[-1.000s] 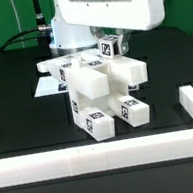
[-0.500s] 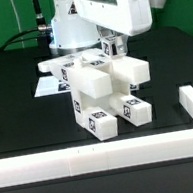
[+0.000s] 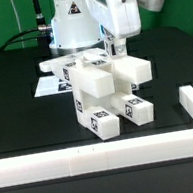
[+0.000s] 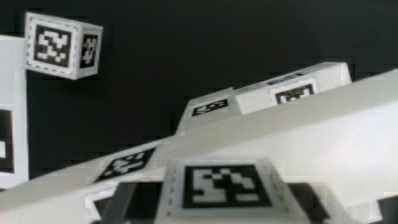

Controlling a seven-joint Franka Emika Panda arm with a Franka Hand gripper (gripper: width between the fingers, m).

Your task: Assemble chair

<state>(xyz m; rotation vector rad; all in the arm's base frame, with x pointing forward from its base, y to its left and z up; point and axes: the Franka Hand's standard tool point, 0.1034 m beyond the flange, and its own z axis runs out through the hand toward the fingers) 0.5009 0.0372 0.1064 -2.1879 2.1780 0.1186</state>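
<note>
Grip: jaws are pinching narrow on a tagged piece atop the chair.
Footing: the chair is sitting part-built on the black table.

Arm: white arm comes down from the top of the exterior view; forward of its base
Wrist: points roughly straight down
Gripper: gripper hangs low; jaws drawn narrow; clamped on a tagged chair piece
</note>
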